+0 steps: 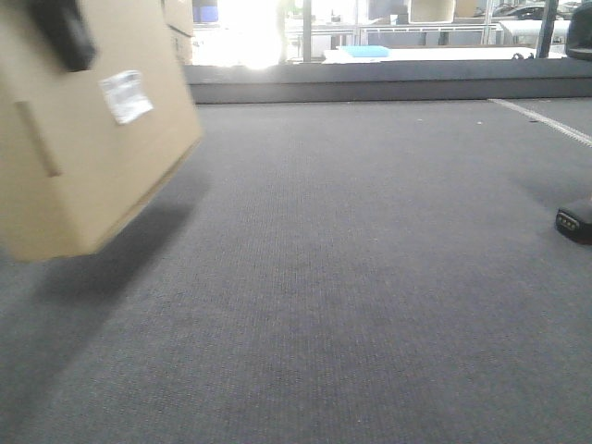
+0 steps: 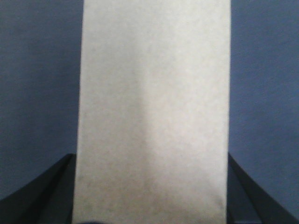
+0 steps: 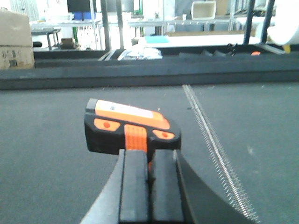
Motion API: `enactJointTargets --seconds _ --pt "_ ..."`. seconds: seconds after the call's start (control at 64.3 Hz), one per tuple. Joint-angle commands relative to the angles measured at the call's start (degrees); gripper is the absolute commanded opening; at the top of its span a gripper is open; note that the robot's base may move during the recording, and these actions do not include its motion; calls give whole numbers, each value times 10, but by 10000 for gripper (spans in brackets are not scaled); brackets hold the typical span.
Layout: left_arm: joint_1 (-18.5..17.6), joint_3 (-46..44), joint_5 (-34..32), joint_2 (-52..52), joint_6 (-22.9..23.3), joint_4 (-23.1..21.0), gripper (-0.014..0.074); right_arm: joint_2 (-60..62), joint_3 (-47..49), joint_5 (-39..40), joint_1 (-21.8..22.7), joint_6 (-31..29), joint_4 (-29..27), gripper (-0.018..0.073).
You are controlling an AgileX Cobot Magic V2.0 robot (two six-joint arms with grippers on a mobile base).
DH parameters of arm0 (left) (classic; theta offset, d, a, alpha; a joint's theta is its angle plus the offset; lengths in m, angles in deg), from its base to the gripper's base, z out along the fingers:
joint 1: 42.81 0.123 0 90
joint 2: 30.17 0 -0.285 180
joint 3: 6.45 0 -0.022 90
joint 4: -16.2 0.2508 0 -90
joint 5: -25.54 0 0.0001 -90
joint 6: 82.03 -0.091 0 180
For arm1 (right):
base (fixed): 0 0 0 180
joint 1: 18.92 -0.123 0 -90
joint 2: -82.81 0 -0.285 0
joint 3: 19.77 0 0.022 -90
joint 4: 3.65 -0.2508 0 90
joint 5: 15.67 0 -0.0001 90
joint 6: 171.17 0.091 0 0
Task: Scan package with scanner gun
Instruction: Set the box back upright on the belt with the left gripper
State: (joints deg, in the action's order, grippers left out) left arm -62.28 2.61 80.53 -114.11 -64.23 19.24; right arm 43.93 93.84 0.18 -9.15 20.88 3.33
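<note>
The package (image 1: 88, 139), a tan cardboard box with a small white label (image 1: 126, 95), hangs tilted above the grey mat at the far left of the front view. My left gripper (image 2: 152, 186) is shut on the package (image 2: 154, 107), with a black finger (image 2: 42, 186) on each side of it. One black finger (image 1: 63, 32) shows over the box's top edge. My right gripper (image 3: 150, 186) is shut on the handle of the scanner gun (image 3: 131, 128), a black and orange device pointing away over the mat. The scanner gun (image 1: 574, 222) peeks in low at the right edge.
Grey carpet-like mat (image 1: 351, 277) covers the work surface. A raised dark ledge (image 1: 370, 88) bounds its far side. A white stripe (image 1: 546, 120) runs across the right part, seen as a toothed seam (image 3: 212, 140). Larger stacked cartons (image 3: 16, 39) stand beyond the ledge at left.
</note>
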Motion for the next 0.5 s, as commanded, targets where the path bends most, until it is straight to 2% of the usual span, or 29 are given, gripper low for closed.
enactJointTargets --seconds 0.0,0.14,0.264,0.435,0.482 --pt "29 -1 11 11 -41 2 -111 46 -3 -17 3 -1 5 -169" --pt "78 6 13 11 -92 2 -111 105 -3 -40 3 -1 2 -169" --pt "118 27 2 11 -103 7 -111 136 -3 -61 3 -1 0 -169" --pt "172 59 -44 11 -119 21 -111 143 -3 -64 3 -1 0 -169" --pt "185 63 -44 11 -139 15 -111 143 -3 -67 3 -1 0 -169"
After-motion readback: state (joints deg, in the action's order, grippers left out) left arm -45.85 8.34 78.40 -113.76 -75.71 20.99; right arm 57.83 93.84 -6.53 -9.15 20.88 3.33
